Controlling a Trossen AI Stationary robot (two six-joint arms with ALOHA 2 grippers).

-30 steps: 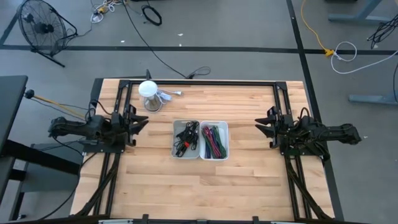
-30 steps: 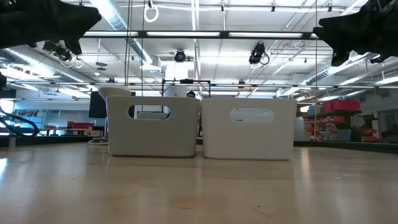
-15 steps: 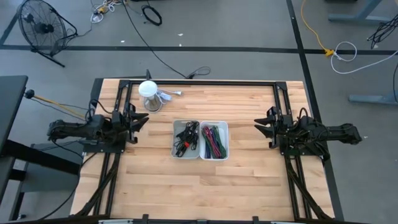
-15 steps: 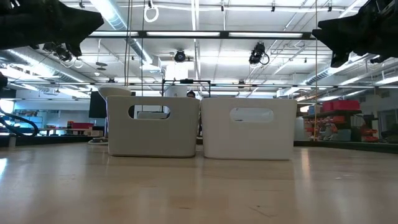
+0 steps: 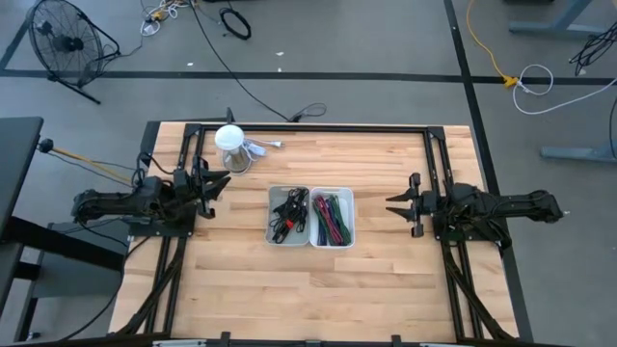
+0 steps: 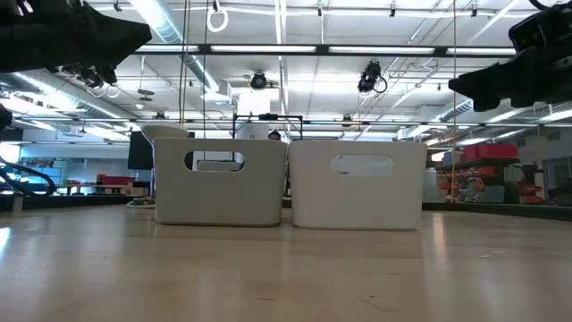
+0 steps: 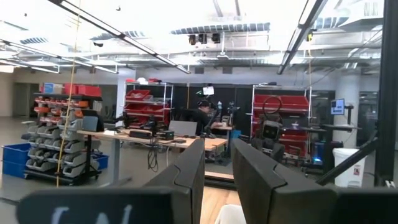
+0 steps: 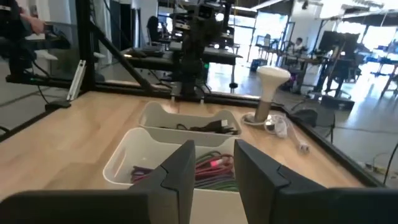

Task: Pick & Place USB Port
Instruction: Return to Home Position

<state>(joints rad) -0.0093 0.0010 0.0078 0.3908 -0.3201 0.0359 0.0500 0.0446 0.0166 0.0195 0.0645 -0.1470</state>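
Note:
Two white bins stand side by side at the table's middle. The left bin [image 5: 287,214] [image 8: 186,121] holds black cables; the right bin [image 5: 332,218] [image 8: 134,165] holds coloured cables. A white mushroom-shaped stand [image 5: 231,146] [image 8: 270,87] with a white cable stands on its base near the far edge. My left gripper [image 5: 220,182] [image 7: 217,168] hovers left of the bins, open by a narrow gap. My right gripper [image 5: 397,203] [image 8: 214,162] hovers right of the bins, open and pointing at them. Neither holds anything.
A dark frame [image 5: 308,128] runs along the far edge and down both sides of the table. Bare wood [image 5: 308,289] lies between the bins and the near edge. In the low view both bins [image 6: 219,183] [image 6: 357,183] stand in the middle, with the arms above them.
My right gripper has moved toward the bins, to the table's left, and has come lower, with its nose tipped down a little. My left gripper has swung slightly toward the far edge. The bins and the white stand have stayed put.

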